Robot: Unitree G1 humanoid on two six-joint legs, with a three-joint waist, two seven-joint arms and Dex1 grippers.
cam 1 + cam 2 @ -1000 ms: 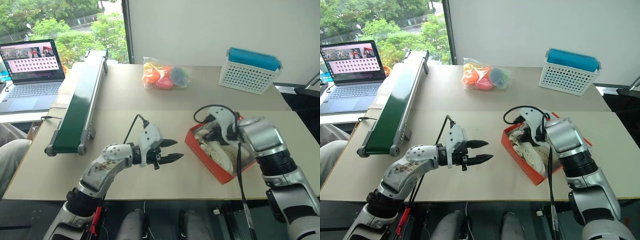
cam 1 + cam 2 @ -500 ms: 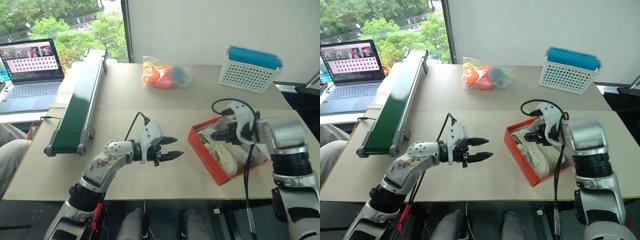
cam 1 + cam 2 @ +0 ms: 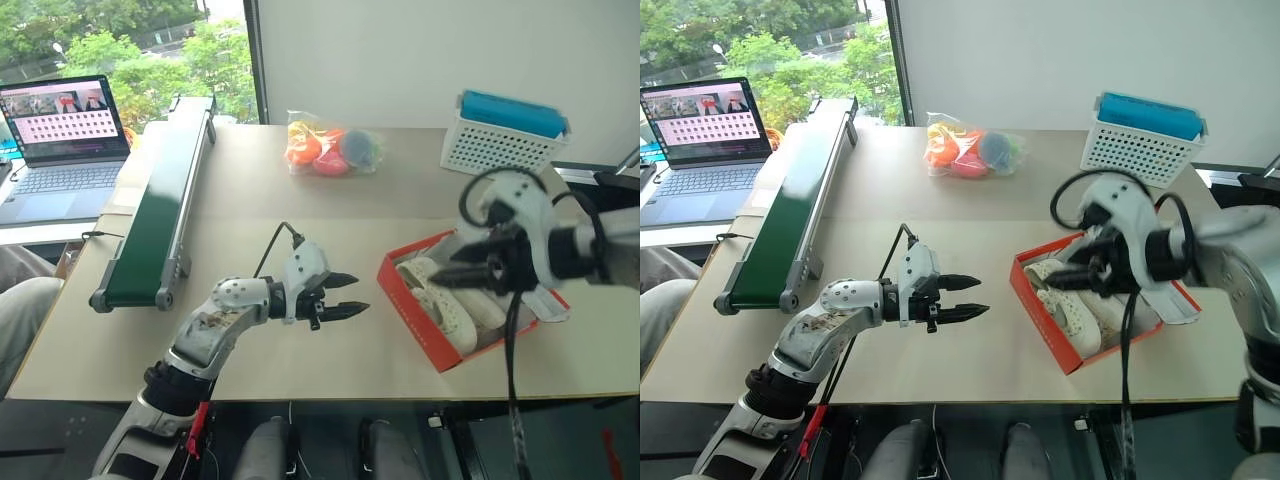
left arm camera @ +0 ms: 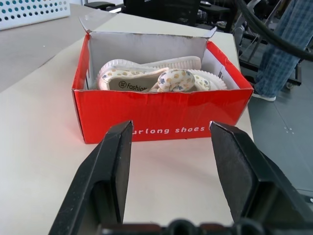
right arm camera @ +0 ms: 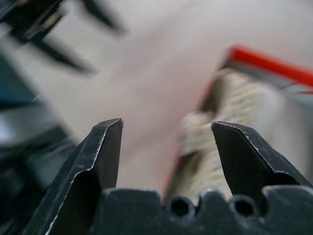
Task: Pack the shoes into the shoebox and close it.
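Right pincer [image 3: 1080, 278] hangs released over the shoes [image 3: 1072, 305] in the shoebox [image 3: 1040, 325]; left pincer [image 3: 965, 297] released. We advise folding its lid squarely.

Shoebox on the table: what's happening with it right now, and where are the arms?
Both shoes lie inside the open shoebox; its lid isn't closed. The right end effector hangs over the box, open, holding nothing. The left end effector hovers above the table beside the box, pointing at its red side, open and empty. Packing looks done; closing remains.
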